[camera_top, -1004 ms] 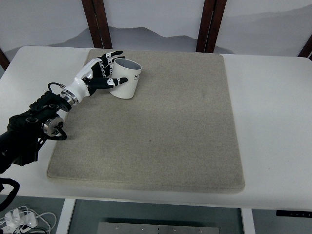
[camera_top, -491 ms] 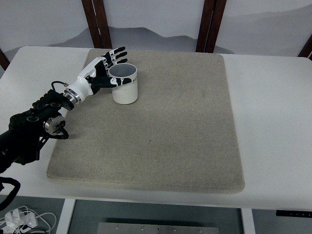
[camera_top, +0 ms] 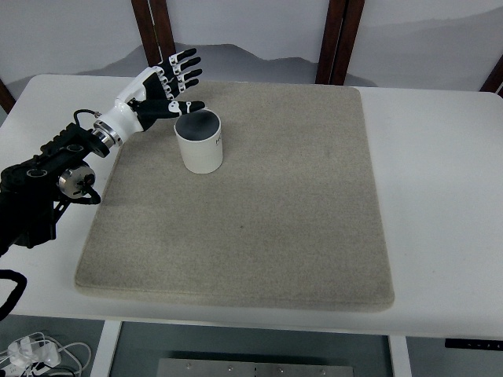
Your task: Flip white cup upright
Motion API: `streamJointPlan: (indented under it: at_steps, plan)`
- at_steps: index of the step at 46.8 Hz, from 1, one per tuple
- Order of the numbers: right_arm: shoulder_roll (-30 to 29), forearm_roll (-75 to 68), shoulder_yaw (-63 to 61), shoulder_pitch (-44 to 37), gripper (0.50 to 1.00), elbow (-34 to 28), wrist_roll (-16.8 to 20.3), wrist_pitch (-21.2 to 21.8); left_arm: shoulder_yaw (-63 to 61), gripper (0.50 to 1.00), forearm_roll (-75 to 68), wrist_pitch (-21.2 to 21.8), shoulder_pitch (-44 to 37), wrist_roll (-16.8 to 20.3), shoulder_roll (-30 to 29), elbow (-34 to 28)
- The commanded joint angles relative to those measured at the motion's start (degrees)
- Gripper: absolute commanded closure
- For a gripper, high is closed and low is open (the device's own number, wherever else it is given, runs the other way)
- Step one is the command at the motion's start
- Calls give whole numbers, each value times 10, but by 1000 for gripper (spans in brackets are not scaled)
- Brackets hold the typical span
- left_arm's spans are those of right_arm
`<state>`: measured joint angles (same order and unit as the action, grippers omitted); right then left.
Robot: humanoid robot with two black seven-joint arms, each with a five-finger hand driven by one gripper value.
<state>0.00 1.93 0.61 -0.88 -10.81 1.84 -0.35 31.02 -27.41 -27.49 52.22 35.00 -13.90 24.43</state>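
1. White cup (camera_top: pixel 200 141) stands upright on the beige felt mat (camera_top: pixel 259 228), its open mouth facing up, in the mat's far-left part.
2. Left hand (camera_top: pixel 161 86) hangs just beside the cup on its far-left side, fingers spread and holding nothing (the thumb reaches toward the rim, though contact cannot be made out).
3. Black forearm (camera_top: pixel 47 177) of that arm enters from the picture's left edge, over the white table (camera_top: pixel 440 196).
4. Dark wooden legs (camera_top: pixel 339 39) stand behind the table's far edge.
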Motion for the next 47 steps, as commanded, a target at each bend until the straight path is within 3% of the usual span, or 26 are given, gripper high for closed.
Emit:
streamJointPlan:
  at_steps: [1,12,22,44,47]
  plan:
    - [0,0,0,0,548,0,0,0,15,506,3,-9,4,0,-4,0]
    - [0,0,0,0,548,0,0,0,21,506,47,-4,39,0,-25,-14]
    - [0,0,0,0,548,0,0,0,15,508,82,-5,75,0,-24,-75]
    - [0,0,0,0,548,0,0,0,22,512,294,-3,71,0,-24,-84]
    - [0,0,-1,0,548,0,0,0,22,512,317,-2,68,-26,-24,-86]
